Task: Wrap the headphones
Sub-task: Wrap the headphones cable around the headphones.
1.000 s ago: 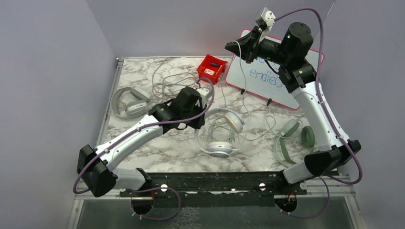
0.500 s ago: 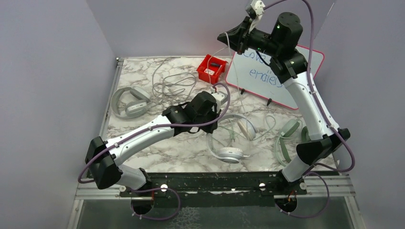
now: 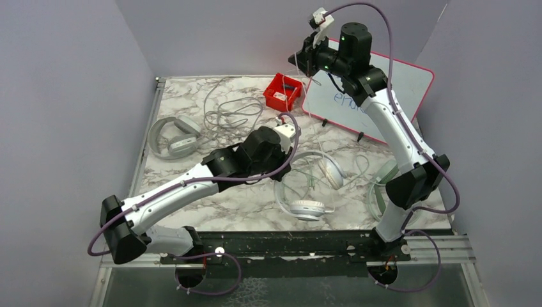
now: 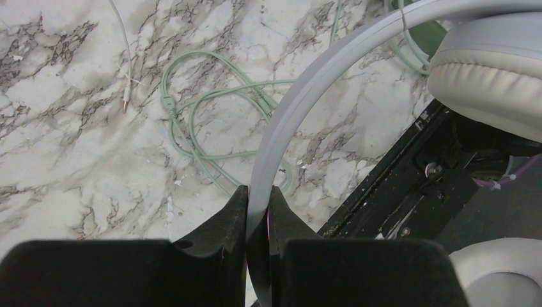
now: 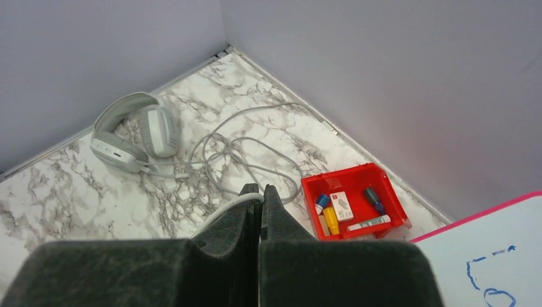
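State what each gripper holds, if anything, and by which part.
The left gripper pinches the white headphones by the headband; the right gripper, raised high, pinches a thin white cable along its length.

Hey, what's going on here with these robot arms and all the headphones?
The left pincer is clamped on the headband of the white headphones at mid-table. The right pincer, raised high at the back, is shut on a thin white cable that seems to be theirs. Nothing is wrapped yet; the grey pair and the mint pair lie untouched.
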Motion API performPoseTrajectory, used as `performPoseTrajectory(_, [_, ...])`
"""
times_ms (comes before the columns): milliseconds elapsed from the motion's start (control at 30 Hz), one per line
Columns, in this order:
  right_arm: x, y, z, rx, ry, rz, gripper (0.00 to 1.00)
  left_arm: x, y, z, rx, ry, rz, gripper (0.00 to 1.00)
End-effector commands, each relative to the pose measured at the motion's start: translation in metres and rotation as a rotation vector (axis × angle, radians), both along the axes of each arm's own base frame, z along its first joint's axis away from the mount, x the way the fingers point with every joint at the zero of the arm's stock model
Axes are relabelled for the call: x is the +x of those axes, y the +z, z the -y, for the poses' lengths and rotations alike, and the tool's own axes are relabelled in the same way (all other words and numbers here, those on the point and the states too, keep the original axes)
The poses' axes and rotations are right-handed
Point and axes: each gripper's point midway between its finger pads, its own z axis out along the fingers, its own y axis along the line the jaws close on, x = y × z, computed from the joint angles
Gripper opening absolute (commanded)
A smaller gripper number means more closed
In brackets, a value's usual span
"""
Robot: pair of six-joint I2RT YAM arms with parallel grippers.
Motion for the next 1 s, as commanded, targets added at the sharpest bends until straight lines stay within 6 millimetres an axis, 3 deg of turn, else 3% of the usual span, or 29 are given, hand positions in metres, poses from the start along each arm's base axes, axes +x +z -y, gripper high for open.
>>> performPoseTrajectory(0, [0.012,-0.020,0.005,-0.031,-0.046,-0.041,0.00,-0.003,0.042,0.004,-0.140,-0.030,0.108,0.00])
performPoseTrajectory(433, [-0.007,-0.090,0.001,-0.067,0.084,-0.248,0.00,-0.006,0.112,-0.008,-0.319,-0.040,0.292,0.00])
performPoseTrajectory(633, [-0.018,-0.106,0.001,-0.031,0.093,-0.289,0.00,0.001,0.145,-0.014,-0.383,0.013,0.358,0.00])
performPoseTrajectory(967, [-0.038,-0.140,-0.003,0.024,0.132,-0.389,0.00,0.022,0.199,-0.051,-0.502,0.240,0.494,0.00])
